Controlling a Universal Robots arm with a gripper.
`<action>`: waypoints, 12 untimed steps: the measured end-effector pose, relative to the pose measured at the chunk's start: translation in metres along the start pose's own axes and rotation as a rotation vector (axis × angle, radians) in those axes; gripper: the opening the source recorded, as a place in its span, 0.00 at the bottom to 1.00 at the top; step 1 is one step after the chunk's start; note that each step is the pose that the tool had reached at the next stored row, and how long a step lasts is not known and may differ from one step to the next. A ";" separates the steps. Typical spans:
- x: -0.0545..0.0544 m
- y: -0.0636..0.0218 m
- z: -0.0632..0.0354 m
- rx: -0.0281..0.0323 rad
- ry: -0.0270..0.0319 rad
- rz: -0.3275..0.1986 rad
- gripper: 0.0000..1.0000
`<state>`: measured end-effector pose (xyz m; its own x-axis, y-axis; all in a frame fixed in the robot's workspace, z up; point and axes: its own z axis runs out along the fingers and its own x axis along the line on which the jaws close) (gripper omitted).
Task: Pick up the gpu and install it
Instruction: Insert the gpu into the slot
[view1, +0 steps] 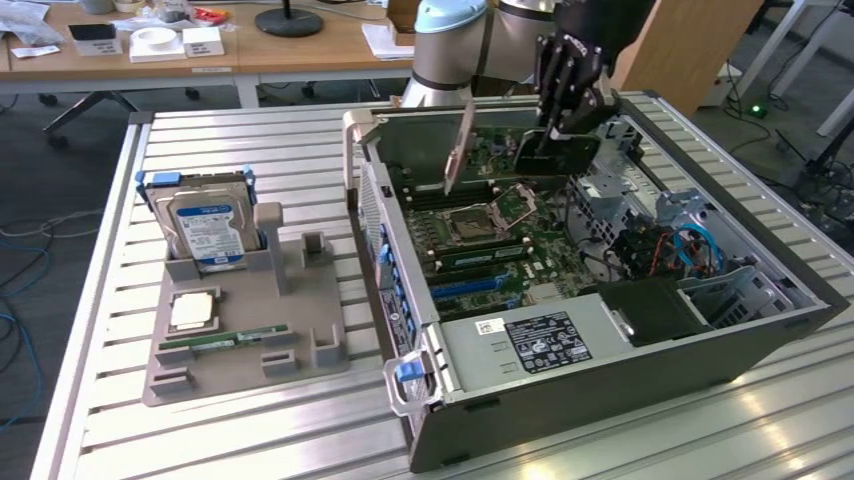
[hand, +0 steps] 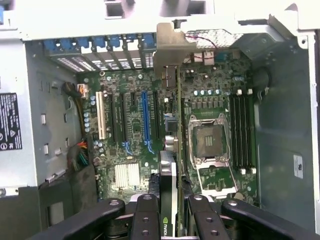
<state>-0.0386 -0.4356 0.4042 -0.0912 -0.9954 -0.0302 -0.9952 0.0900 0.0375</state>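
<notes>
End effector clasps gpu edge-on above motherboard.

The arm is a thick round tube of silvery grey metal, and its joint carries a pale blue cap. In the exterior view this cap is at about ten o'clock from the gripper. The gripper is black all over, with a slight shine, and its fingers are made of long flat bars joined by pivots. In the wrist view the gripper shows four matt black link bars with rounded ends; the two outer ones are broader than the two inner ones. Each bar carries a round silvery pin head, and the inner bars also have small dark screw holes in a row.
</notes>
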 end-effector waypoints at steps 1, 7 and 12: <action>0.000 0.0000 0.0002 -0.0004 0.0005 -0.014 0.27; 0.000 0.0002 0.0012 0.0095 0.0016 -0.061 0.27; 0.000 0.0018 0.0043 0.0416 -0.0003 -0.070 0.27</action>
<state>-0.0406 -0.4356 0.3999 -0.0215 -0.9993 -0.0316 -0.9997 0.0217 -0.0062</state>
